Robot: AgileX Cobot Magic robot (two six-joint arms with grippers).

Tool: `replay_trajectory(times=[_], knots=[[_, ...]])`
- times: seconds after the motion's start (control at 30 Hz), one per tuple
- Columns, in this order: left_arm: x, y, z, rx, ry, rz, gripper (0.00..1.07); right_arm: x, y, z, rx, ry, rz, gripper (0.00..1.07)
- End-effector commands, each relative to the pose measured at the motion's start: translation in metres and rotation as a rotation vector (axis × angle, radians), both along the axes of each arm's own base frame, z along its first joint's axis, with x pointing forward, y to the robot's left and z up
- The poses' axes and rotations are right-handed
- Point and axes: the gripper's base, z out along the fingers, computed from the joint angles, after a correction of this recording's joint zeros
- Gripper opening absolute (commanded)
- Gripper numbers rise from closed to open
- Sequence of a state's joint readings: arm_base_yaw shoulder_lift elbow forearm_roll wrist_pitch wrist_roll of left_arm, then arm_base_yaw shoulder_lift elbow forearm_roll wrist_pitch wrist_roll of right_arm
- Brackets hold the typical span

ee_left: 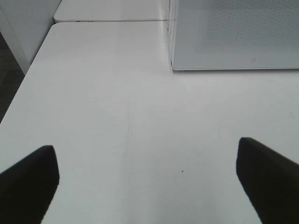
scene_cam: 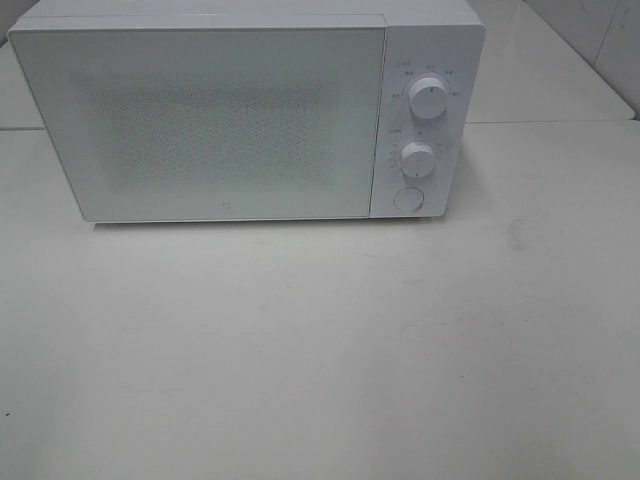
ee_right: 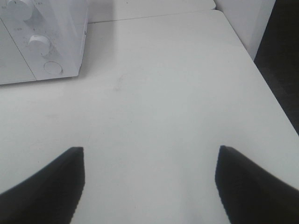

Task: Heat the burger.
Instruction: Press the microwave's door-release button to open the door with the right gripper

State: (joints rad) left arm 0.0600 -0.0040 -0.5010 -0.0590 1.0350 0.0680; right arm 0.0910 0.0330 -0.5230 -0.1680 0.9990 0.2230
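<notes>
white microwave (scene_cam: 245, 110) sits on the white table (scene_cam: 320, 350), door (scene_cam: 200, 120) shut. left gripper (ee_left: 145, 151) and right gripper (ee_right: 150, 151) hover over the table, both released wide, nothing between the jaws.

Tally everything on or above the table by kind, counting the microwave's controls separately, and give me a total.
Microwave: 1
Knobs: 2
Round button: 1
Grippers: 2, the left gripper and the right gripper, both open and empty
Burger: 0 in view
Total: 6
</notes>
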Motion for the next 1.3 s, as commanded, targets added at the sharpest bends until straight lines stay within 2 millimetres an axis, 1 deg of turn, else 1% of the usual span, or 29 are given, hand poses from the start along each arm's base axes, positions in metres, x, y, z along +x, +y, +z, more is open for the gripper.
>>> replay_trajectory(times=[0.03, 0.07, 0.13, 0.17, 0.2, 0.23, 0.3, 0.33, 0.37, 0.4, 0.43, 0.5, 0.53, 0.57, 0.6, 0.67, 0.7, 0.73, 0.77, 0.8, 0.83, 0.87, 0.9, 0.97, 1.07, 1.13, 1.17, 1.23, 1.3], knots=[[-0.003, 0.0, -0.001, -0.004, -0.025, -0.006, 0.98, 0.012, 0.001, 0.009, -0.023, -0.021, 0.006, 0.75], [-0.003, 0.0, -0.001, -0.004, -0.025, -0.006, 0.98, 0.012, 0.001, 0.009, -0.023, -0.021, 0.006, 0.75], [-0.003, 0.0, -0.001, -0.004, -0.025, -0.006, 0.98, 0.024, 0.003, 0.013, -0.028, -0.022, 0.015, 0.75], [-0.003, 0.0, -0.001, -0.004, -0.025, -0.006, 0.98, 0.024, 0.003, 0.013, -0.028, -0.022, 0.015, 0.75], [-0.003, 0.0, -0.001, -0.004, -0.025, -0.006, 0.98, 0.034, 0.004, 0.015, -0.031, -0.02, 0.021, 0.75], [-0.003, 0.0, -0.001, -0.004, -0.025, -0.006, 0.98, 0.034, 0.004, 0.015, -0.031, -0.02, 0.021, 0.75], [-0.003, 0.0, -0.001, -0.004, -0.025, -0.006, 0.98, 0.047, 0.006, 0.019, -0.035, -0.029, 0.033, 0.75], [-0.003, 0.0, -0.001, -0.004, -0.025, -0.006, 0.98, 0.047, 0.006, 0.019, -0.035, -0.029, 0.033, 0.75], [-0.003, 0.0, -0.001, -0.004, -0.025, -0.006, 0.98, 0.057, 0.007, 0.021, -0.038, -0.039, 0.04, 0.75], [-0.003, 0.0, -0.001, -0.004, -0.025, -0.006, 0.98, 0.062, 0.008, 0.022, -0.039, -0.041, 0.045, 0.75], [-0.003, 0.0, -0.001, -0.004, -0.025, -0.006, 0.98, 0.062, 0.008, 0.022, -0.039, -0.041, 0.045, 0.75], [-0.003, 0.0, -0.001, -0.004, -0.025, -0.006, 0.98, 0.077, 0.01, 0.023, -0.042, -0.048, 0.057, 0.75], [-0.003, 0.0, -0.001, -0.004, -0.025, -0.006, 0.98, 0.077, 0.01, 0.023, -0.042, -0.048, 0.057, 0.75], [-0.003, 0.0, -0.001, -0.004, -0.025, -0.006, 0.98, 0.087, 0.011, 0.024, -0.043, -0.053, 0.065, 0.75], [-0.003, 0.0, -0.001, -0.004, -0.025, -0.006, 0.98, 0.087, 0.011, 0.024, -0.043, -0.053, 0.065, 0.75], [-0.003, 0.0, -0.001, -0.004, -0.025, -0.006, 0.98, 0.101, 0.013, 0.025, -0.044, -0.069, 0.079, 0.75], [-0.003, 0.0, -0.001, -0.004, -0.025, -0.006, 0.98, 0.101, 0.013, 0.025, -0.044, -0.069, 0.079, 0.75], [-0.003, 0.0, -0.001, -0.004, -0.025, -0.006, 0.98, 0.111, 0.015, 0.024, -0.044, -0.077, 0.087, 0.75], [-0.003, 0.0, -0.001, -0.004, -0.025, -0.006, 0.98, 0.116, 0.016, 0.024, -0.042, -0.079, 0.09, 0.75], [-0.003, 0.0, -0.001, -0.004, -0.025, -0.006, 0.98, 0.116, 0.016, 0.024, -0.042, -0.079, 0.09, 0.75], [-0.003, 0.0, -0.001, -0.004, -0.025, -0.006, 0.98, 0.126, 0.017, 0.022, -0.038, -0.075, 0.096, 0.75], [-0.003, 0.0, -0.001, -0.004, -0.025, -0.006, 0.98, 0.13, 0.018, 0.021, -0.038, -0.079, 0.099, 0.75], [-0.003, 0.0, -0.001, -0.004, -0.025, -0.006, 0.98, 0.13, 0.018, 0.021, -0.038, -0.079, 0.099, 0.75], [-0.003, 0.0, -0.001, -0.004, -0.025, -0.006, 0.98, 0.148, 0.02, 0.016, -0.037, -0.073, 0.114, 0.75], [-0.003, 0.0, -0.001, -0.004, -0.025, -0.006, 0.98, 0.153, 0.021, 0.014, -0.036, -0.067, 0.117, 0.75], [-0.003, 0.0, -0.001, -0.004, -0.025, -0.006, 0.98, 0.165, 0.023, 0.009, -0.035, -0.062, 0.127, 0.75], [-0.003, 0.0, -0.001, -0.004, -0.025, -0.006, 0.98, 0.165, 0.023, 0.009, -0.035, -0.062, 0.127, 0.75], [-0.003, 0.0, -0.001, -0.004, -0.025, -0.006, 0.98, 0.181, 0.026, 0.003, -0.031, -0.068, 0.141, 0.75], [-0.003, 0.0, -0.001, -0.004, -0.025, -0.006, 0.98, 0.185, 0.026, 0.002, -0.029, -0.073, 0.145, 0.75]])
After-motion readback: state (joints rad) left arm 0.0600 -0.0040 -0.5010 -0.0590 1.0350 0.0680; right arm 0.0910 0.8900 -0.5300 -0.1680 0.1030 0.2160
